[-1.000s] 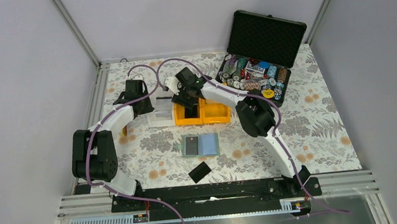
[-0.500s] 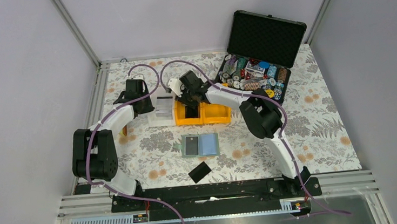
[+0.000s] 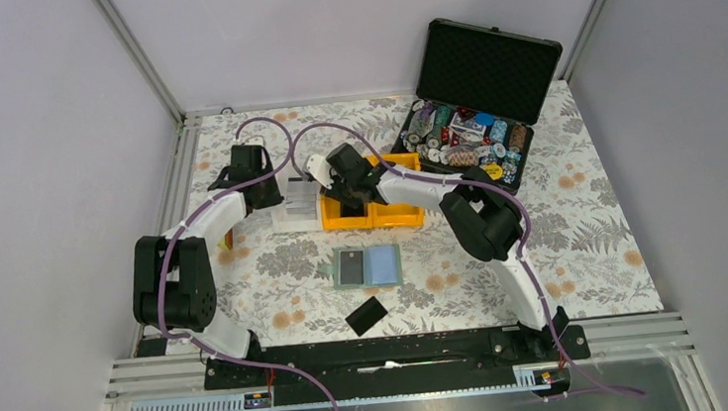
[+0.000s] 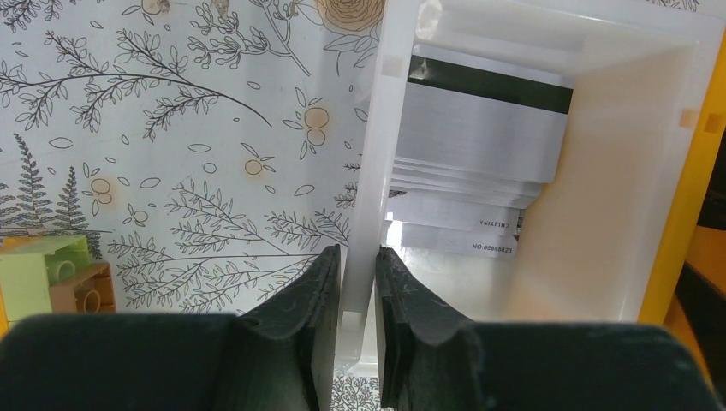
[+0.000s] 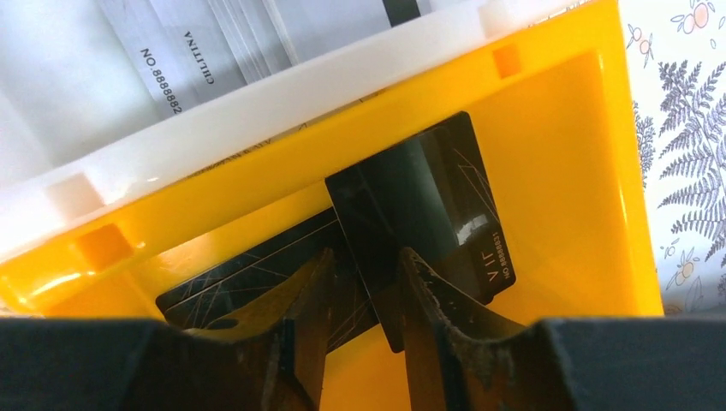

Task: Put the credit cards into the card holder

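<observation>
One card [image 3: 350, 266] sits in holder [image 3: 383, 264]; many left. Right claw [image 5: 366, 265] closes on black card [image 5: 428, 205] in yellow bin [image 5: 582, 128]; left claw [image 4: 358, 261] clamps white bin [image 4: 377, 128].

Soft, even light from above fills the overhead view. The arms throw only faint, short shadows on the floral table [image 3: 591, 235], and the black case [image 3: 486, 56] lid swallows all detail. At the left wrist the white bin [image 4: 599, 171] is nearly bleached out, while the jaws are dark and blurred. At the right wrist the yellow bin [image 5: 556, 171] glows saturated, a small glare spot sits on the glossy black card [image 5: 428, 205], and the near jaws are out of focus.
</observation>
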Robot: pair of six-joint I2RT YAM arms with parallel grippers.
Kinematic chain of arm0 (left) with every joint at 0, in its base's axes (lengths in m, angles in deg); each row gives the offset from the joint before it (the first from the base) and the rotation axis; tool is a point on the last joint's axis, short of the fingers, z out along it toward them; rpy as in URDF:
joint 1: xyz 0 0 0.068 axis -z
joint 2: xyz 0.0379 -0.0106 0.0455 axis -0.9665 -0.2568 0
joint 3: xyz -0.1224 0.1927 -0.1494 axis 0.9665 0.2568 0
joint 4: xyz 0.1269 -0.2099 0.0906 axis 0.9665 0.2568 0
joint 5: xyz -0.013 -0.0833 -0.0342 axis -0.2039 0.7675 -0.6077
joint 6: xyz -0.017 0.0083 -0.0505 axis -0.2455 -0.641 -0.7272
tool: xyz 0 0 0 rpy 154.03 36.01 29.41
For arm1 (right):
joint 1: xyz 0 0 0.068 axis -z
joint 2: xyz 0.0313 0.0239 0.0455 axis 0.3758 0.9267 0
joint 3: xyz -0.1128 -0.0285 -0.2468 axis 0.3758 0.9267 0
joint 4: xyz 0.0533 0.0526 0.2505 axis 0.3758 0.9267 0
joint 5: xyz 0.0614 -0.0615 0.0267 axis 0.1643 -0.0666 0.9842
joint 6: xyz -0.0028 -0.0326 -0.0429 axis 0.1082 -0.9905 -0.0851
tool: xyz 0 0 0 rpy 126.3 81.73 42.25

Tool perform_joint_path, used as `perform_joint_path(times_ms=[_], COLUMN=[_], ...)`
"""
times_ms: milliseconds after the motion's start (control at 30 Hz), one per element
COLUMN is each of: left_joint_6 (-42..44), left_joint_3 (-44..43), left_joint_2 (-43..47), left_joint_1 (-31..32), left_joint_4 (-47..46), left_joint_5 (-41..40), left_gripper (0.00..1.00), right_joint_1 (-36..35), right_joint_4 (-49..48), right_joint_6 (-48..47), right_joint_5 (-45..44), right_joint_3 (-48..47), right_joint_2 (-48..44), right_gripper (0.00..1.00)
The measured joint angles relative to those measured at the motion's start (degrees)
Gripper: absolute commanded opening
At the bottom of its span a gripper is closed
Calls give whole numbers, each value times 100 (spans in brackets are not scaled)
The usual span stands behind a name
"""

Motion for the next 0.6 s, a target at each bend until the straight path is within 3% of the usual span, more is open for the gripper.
perform_joint_path(times_ms=[233,600], left_joint_6=[0,0], left_joint_3=[-9,-9], left_joint_2=[-7,-7], left_joint_1=[0,0], left_joint_4=[13,13], left_joint_5=[0,0], left_gripper=[0,0], right_joint_1=[-129,-214], right_joint_4=[-321,-918], right_joint_6=[-61,-411], right_joint_5=[-354,-920], right_joint_3=[275,579], right_joint_2=[-68,-79], right_gripper=[52,40])
